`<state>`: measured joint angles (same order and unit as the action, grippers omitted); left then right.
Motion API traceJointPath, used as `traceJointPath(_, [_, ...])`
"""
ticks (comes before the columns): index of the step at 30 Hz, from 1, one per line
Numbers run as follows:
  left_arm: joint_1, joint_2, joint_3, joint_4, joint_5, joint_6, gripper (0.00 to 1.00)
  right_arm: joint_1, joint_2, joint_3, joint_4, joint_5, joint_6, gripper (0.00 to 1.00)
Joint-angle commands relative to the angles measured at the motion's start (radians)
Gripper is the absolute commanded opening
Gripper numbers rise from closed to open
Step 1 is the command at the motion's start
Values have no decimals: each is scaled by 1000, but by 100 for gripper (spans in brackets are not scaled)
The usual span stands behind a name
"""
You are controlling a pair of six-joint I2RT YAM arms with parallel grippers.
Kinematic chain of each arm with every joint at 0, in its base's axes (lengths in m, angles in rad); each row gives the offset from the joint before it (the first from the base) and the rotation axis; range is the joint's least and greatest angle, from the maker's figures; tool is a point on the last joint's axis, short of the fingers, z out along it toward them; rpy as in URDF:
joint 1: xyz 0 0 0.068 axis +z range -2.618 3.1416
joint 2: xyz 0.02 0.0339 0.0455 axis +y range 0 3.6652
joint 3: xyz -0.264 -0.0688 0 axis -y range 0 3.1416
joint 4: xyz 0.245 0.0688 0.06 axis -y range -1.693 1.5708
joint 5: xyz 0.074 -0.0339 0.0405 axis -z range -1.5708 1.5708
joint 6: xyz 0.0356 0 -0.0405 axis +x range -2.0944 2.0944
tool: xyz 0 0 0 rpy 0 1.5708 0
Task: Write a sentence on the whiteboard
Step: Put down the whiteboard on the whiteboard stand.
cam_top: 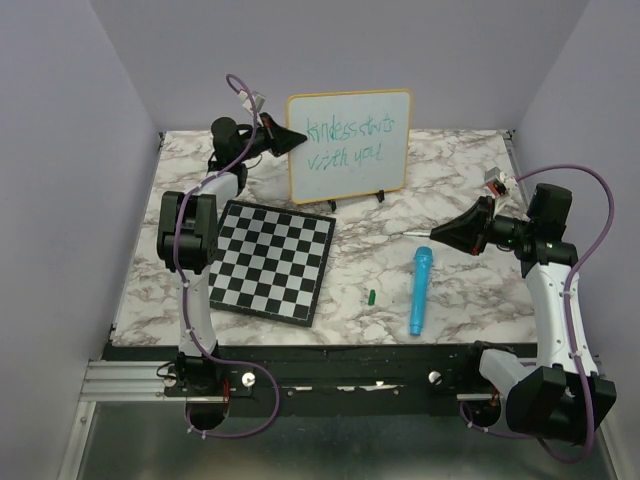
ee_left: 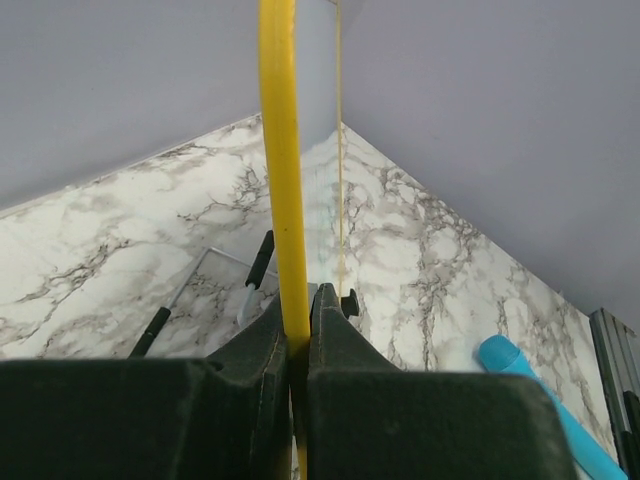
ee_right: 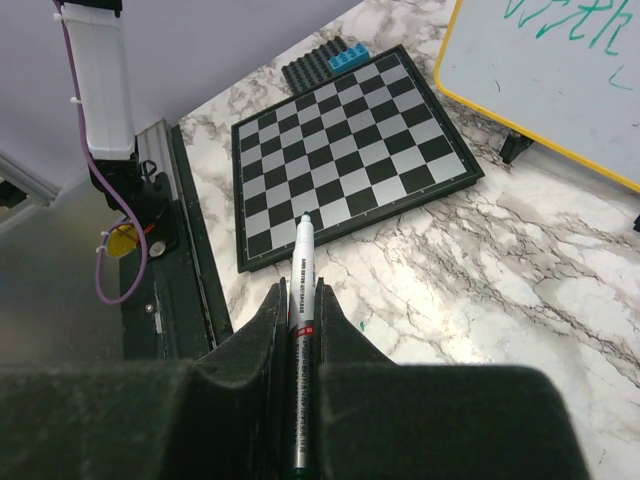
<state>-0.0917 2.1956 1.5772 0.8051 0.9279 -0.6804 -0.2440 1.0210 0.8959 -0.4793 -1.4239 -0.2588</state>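
1. 2 arm bases are seen bolted at the near edge of the marble bench, 1 on the left and 1 on the right.
2. 1 blue tube is laid flat on the bench right of centre. 1 small green cap is laid near its left side, apart from it.
3. 1 checkered board is laid flat left of centre, turned a little askew to the bench edge.
4. In the right wrist view, 1 black studded plate with 1 blue brick on it is seen just past the checkered board's corner farthest from that camera.
5. The right fingers are held above the right side of the bench, pointed left. They are pressed onto 1 pen, whose tip is left sticking out beyond them, well apart from the whiteboard.
6. 1 whiteboard is stood upright at the back centre of the bench, behind the checkered board. 2 of its small black feet are shown.
7. The sentence is written on the whiteboard in thin green lettering, in 2 lines: roughly "kindess starts" above, "with you" below.
8. The left fingers are pinched on the yellow frame at the whiteboard's left edge, partway up.
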Motion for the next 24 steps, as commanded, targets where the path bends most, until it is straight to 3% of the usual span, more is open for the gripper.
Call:
traceJointPath(1, [18, 49, -2, -14, -58, 274, 9, -5, 4, -9, 7, -24, -2, 0])
traceJointPath(16, [47, 79, 44, -190, -37, 444, 13, -5, 4, -9, 5, -27, -5, 1])
traceJointPath(24, [64, 75, 4, -192, -37, 522, 15, -6, 4, -11, 5, -27, -5, 1])
